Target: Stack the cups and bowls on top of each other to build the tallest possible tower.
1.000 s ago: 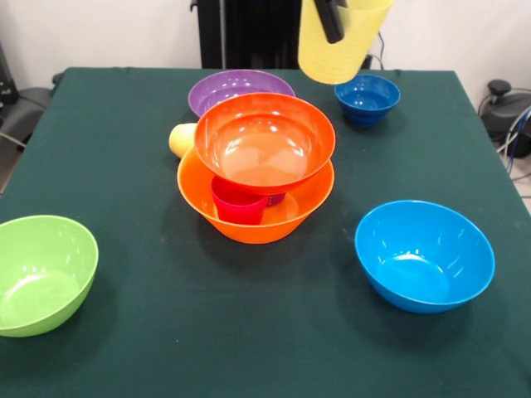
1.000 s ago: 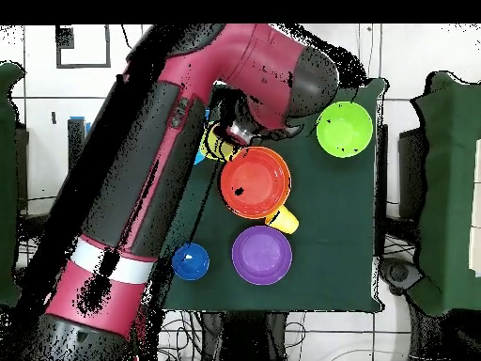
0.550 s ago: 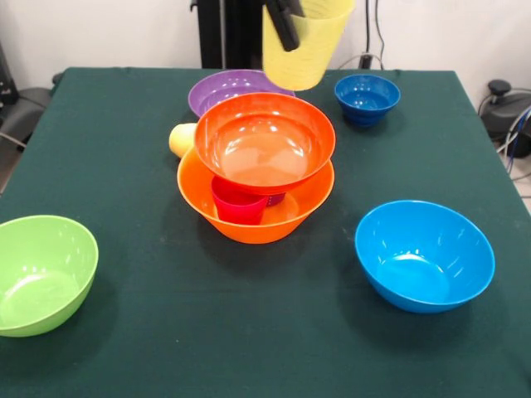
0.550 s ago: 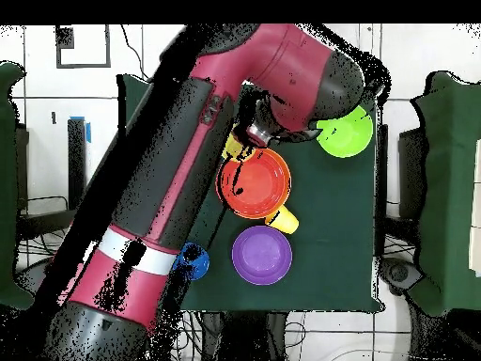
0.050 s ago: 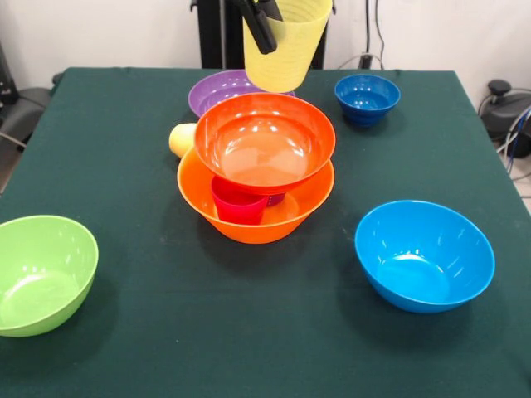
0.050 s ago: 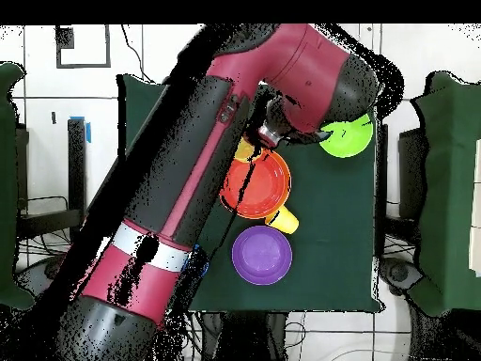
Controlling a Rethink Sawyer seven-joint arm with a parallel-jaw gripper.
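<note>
The gripper (image 5: 264,16) was clamped on the rim of the ribbed pale yellow cup (image 5: 284,46), held in the air at 12 o'clock above the red-orange bowl (image 5: 264,142). That glossy bowl sat tilted in the orange-yellow bowl (image 5: 249,217) on the dark green cloth surface (image 5: 166,332), before a white wall (image 5: 99,33).

Red arm (image 6: 188,179) crosses the table (image 6: 338,254), partly covering the lime green bowl (image 6: 349,141); red-orange bowl (image 6: 258,183) near purple bowl (image 6: 261,254), orange-yellow cup (image 6: 284,221) between them
</note>
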